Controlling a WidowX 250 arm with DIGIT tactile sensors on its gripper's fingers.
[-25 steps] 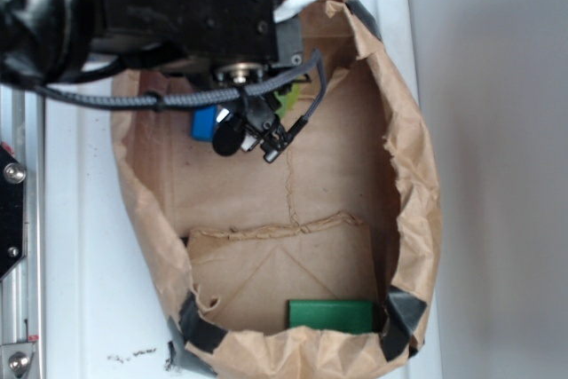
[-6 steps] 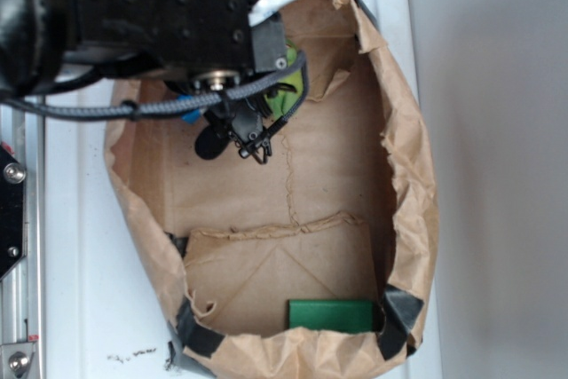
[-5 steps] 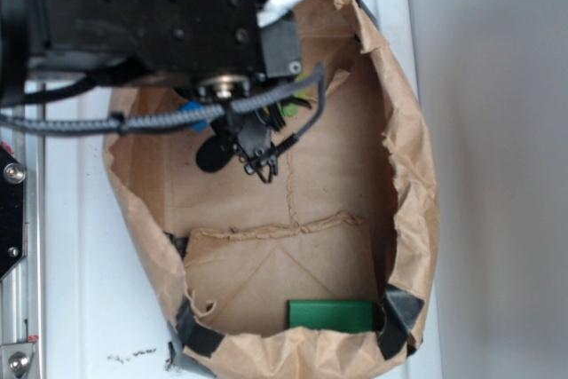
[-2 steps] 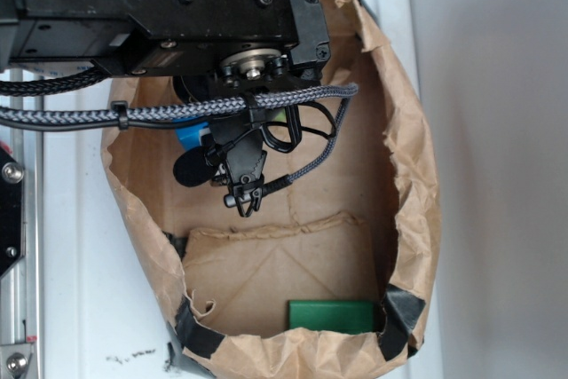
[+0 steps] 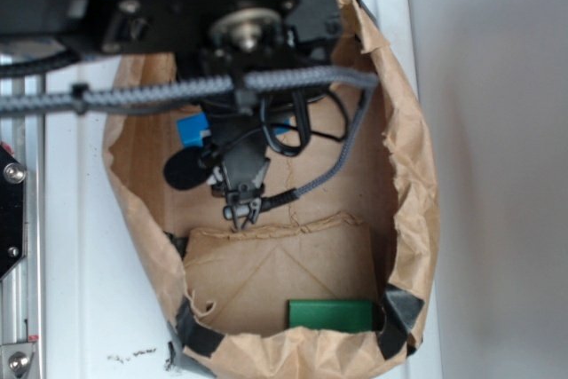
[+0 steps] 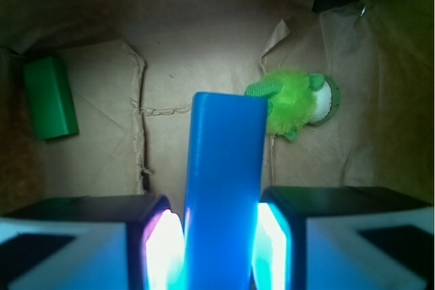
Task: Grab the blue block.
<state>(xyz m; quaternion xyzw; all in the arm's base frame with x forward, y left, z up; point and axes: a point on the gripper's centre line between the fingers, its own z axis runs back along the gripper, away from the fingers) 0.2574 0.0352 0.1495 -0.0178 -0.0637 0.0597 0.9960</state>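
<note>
Fingers (image 6: 160,249) of my hand (image 6: 219,249) clamp the blue block (image 6: 224,188) on both long sides; I see its long axis running straight out ahead, its far end just left of the plush frog (image 6: 293,104) on the paper bag (image 6: 204,59) floor.

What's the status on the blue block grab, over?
End effector shut on blue block, fingers at both sides. Plush frog and green block lie apart on the bag floor. Nothing in the way.

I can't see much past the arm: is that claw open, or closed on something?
Closed. In the wrist view the claw has a pad against each side of the blue block, which sticks out between them.
</note>
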